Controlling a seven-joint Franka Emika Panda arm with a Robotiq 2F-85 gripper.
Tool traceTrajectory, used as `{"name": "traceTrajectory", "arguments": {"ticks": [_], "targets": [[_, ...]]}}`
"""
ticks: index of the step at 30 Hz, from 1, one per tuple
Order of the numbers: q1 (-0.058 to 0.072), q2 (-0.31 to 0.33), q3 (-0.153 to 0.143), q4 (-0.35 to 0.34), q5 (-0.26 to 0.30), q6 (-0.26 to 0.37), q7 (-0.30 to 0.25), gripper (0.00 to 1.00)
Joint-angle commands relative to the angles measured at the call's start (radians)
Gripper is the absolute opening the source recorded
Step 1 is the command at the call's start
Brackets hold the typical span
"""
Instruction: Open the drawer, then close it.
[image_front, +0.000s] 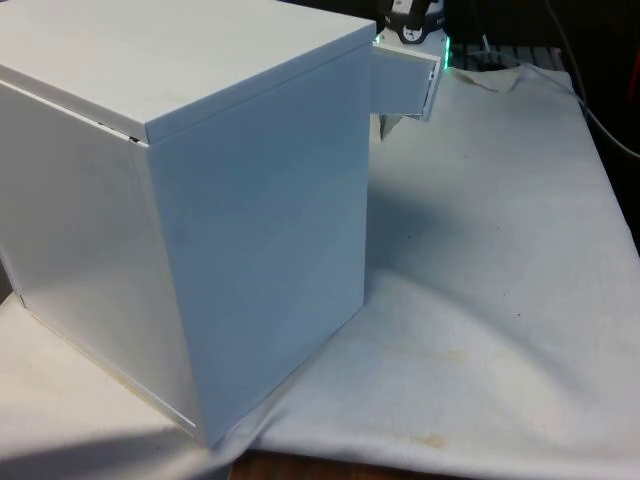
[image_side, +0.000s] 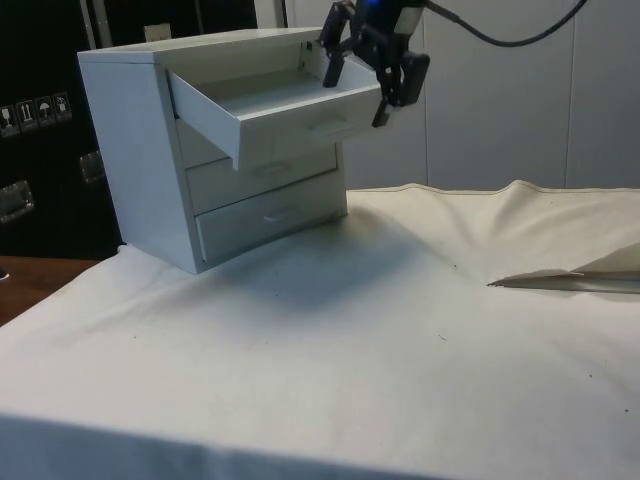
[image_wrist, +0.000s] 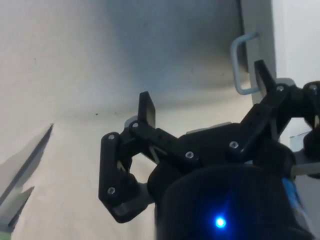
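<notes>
Beside the pulled-out top drawer (image_side: 270, 105), the tool (image_side: 360, 75) hangs spread and empty; opening looks done, pushing shut comes next.

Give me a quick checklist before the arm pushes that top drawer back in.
1. Top drawer pulled out of the chest: ok, it stands well out.
2. Gripper free of the handle: ok, fingers spread, nothing between them; one fingertip sits right beside the handle.
3. Gripper at the drawer front: ok, it hangs at the drawer's front edge.
4. Inside of the drawer free of items: ok as far as the side view shows.
5. Three lower drawers shut: ok.
6. Chest flat on the cloth: ok.
</notes>
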Motion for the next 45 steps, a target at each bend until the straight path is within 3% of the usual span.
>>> {"name": "traceTrajectory", "arguments": {"ticks": [1,8,18,26,27,30,36,37,38,44,45], "targets": [[0.0,-0.007,0.006,-0.006,0.0,-0.004,0.004,1.0],[-0.002,-0.041,0.048,-0.044,-0.004,-0.016,0.039,1.0],[0.001,-0.035,0.049,-0.044,0.0,-0.008,0.034,1.0],[0.001,-0.023,0.078,-0.037,-0.006,-0.025,0.044,1.0],[0.003,-0.03,0.07,-0.042,0.0,-0.017,0.035,1.0],[-0.003,-0.008,0.083,-0.035,-0.016,-0.031,0.038,1.0],[-0.011,0.02,0.082,-0.03,-0.047,-0.024,0.043,1.0],[0.0,0.022,0.075,-0.031,-0.025,-0.029,0.032,1.0],[-0.013,0.024,0.081,-0.03,-0.052,-0.022,0.044,1.0],[-0.022,0.053,0.053,-0.035,-0.115,0.005,0.075,1.0],[-0.007,0.052,0.051,-0.034,-0.085,-0.015,0.058,1.0]]}}
